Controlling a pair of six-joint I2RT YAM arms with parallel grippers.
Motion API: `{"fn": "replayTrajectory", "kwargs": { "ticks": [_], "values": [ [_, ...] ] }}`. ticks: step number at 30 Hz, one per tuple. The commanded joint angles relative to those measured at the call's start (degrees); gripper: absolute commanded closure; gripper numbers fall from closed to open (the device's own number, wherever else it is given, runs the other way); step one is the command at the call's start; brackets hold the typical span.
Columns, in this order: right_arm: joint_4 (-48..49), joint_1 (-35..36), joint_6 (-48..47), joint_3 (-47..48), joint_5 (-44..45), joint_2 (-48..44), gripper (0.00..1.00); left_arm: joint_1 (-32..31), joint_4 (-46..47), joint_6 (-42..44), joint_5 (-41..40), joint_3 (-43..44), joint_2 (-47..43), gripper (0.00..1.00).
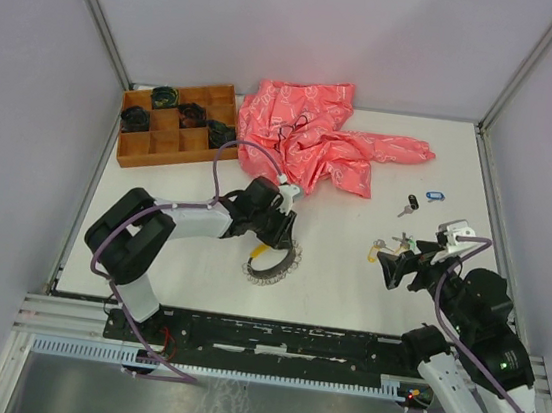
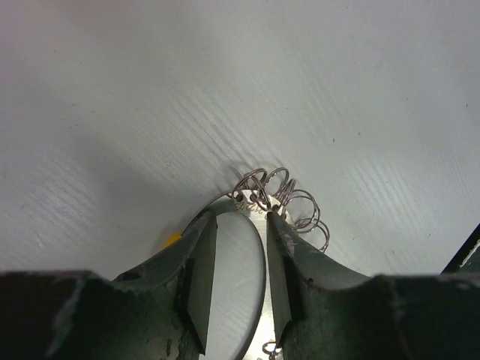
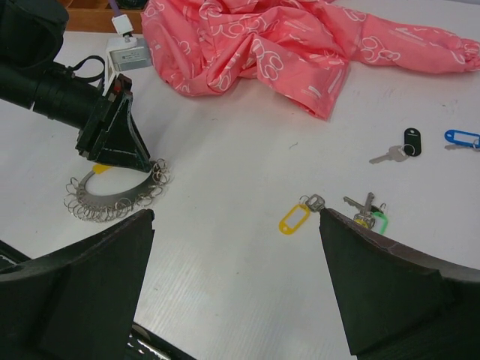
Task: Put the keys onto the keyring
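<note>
The keyring [image 1: 274,265], a silvery band hung with small wire loops [image 2: 292,199] and one yellow piece, lies flat at mid-table. My left gripper [image 1: 277,239] points down onto its far side. Its fingers [image 2: 202,255] straddle the band with a gap still showing on the left, so it is part open. The keys lie apart to the right: one with a yellow tag [image 3: 294,219], one with a green tag [image 3: 367,212], a black-tagged one [image 3: 411,141] and a blue-tagged one [image 3: 461,137]. My right gripper [image 3: 236,217] hovers wide open, near the yellow and green ones, holding nothing.
A crumpled pink cloth [image 1: 310,135] lies at the back centre. At the back left stands a wooden compartment tray [image 1: 123,142], with dark coiled bundles in its cells. White walls close in the table on three sides.
</note>
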Motion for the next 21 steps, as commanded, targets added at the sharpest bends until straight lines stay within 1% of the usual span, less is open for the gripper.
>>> {"fn": "replayTrajectory", "kwargs": {
  "ticks": [1, 6, 10, 13, 17, 21],
  "values": [
    [1.8, 0.3, -0.4, 1.7, -3.4, 3.6, 0.00, 0.1, 4.0, 0.1, 1.4, 1.5, -2.1, 0.60],
    [1.6, 0.3, -0.3, 2.1, -5.1, 5.5, 0.00, 0.1, 6.0, -1.0, 1.8, 1.7, -0.5, 0.60],
    [1.2, 0.3, -0.2, 2.5, -6.2, 6.8, 0.00, 0.0, 5.3, -0.6, 2.4, 3.8, 2.2, 0.63],
    [0.6, 0.4, -0.1, 3.4, -7.9, 8.8, 0.00, -0.3, 5.1, -0.7, 2.5, 4.9, 3.6, 0.67],
    [-0.7, 0.3, 1.2, 4.8, -10.2, 13.8, 0.00, -2.3, 4.3, -1.2, 2.3, 5.8, 4.5, 0.71],
    [-0.6, 0.3, 2.6, 4.6, -13.9, 19.8, 0.01, -5.6, 2.7, -1.3, -0.5, 6.4, 3.8, 0.72]
  ]
}}
